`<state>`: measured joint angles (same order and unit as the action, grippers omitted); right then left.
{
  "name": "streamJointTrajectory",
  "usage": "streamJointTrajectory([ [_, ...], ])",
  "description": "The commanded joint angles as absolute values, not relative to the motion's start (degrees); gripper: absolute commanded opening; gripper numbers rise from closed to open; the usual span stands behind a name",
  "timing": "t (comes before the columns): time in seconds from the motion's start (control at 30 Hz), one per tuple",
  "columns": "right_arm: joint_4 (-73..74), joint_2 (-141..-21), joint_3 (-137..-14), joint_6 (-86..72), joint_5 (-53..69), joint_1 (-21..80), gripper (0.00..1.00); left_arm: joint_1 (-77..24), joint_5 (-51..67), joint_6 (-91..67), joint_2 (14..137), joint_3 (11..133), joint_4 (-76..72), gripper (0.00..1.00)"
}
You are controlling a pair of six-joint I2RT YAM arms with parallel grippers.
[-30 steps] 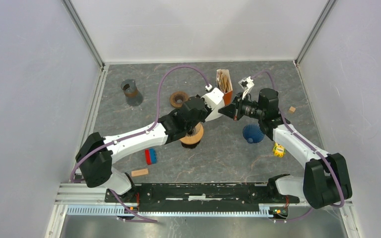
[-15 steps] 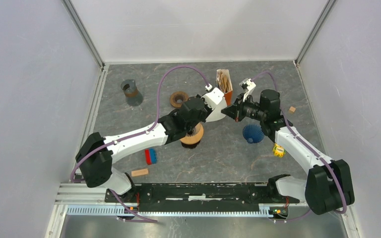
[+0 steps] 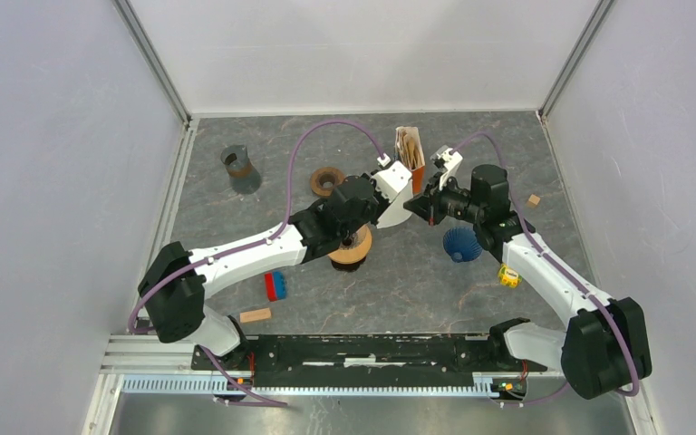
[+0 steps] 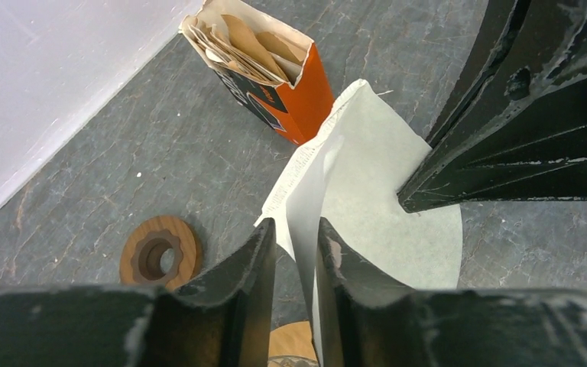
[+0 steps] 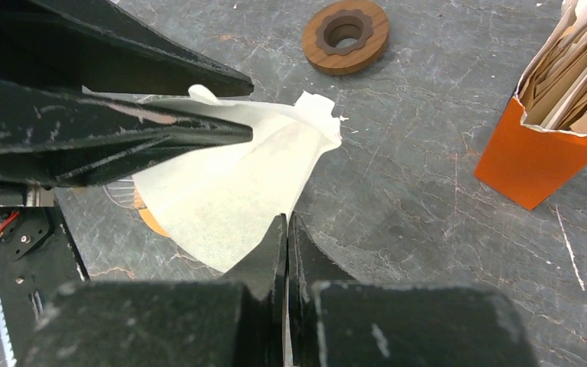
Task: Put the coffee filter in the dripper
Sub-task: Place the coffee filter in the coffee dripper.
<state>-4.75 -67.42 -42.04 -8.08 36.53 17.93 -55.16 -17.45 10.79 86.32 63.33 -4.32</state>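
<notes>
The right hand [image 5: 287, 229] is seen clenched on one edge of the white coffee filter [image 5: 222, 183], which is held up off the surface [image 3: 399, 290] between the two arms. The left hand [image 4: 296, 233] is shown released, fingers parted, with the filter's folded edge standing loose between them. The dripper [image 3: 352, 252] is pictured under the left arm, and an orange box of filters [image 4: 283, 92] is seen farther back.

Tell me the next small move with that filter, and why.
Probably close the left gripper on the filter's edge. Its fingers stand parted around the paper edge, while the right gripper is shut on the filter's edge, so the right arm alone seems to hold it. That would steady it to go down into the dripper below.
</notes>
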Motion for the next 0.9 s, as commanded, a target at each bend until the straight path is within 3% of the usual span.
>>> streamJointTrajectory([
  [0.0,-4.10,-66.28,-44.55,-5.38,34.76,18.56,0.00,-55.44,-17.56,11.59,85.65,66.18,-5.27,0.28],
  [0.2,-2.75,-66.23,-45.17,-4.17,33.02,18.91,0.00,-55.41,-18.53,11.94,85.26,65.58,-5.71,0.03],
  [0.43,-0.30,-65.55,-46.36,-3.22,28.70,18.89,0.00,-55.33,-19.28,12.67,84.11,64.52,-6.32,0.02],
  [0.8,-0.18,-65.74,-47.29,-5.46,29.56,18.83,0.10,-55.33,-18.28,11.94,85.17,64.73,-6.07,0.02],
  [0.87,-0.33,-65.42,-47.11,-5.37,29.94,18.89,0.16,-55.35,-18.63,12.12,85.24,65.03,-5.83,0.02],
])
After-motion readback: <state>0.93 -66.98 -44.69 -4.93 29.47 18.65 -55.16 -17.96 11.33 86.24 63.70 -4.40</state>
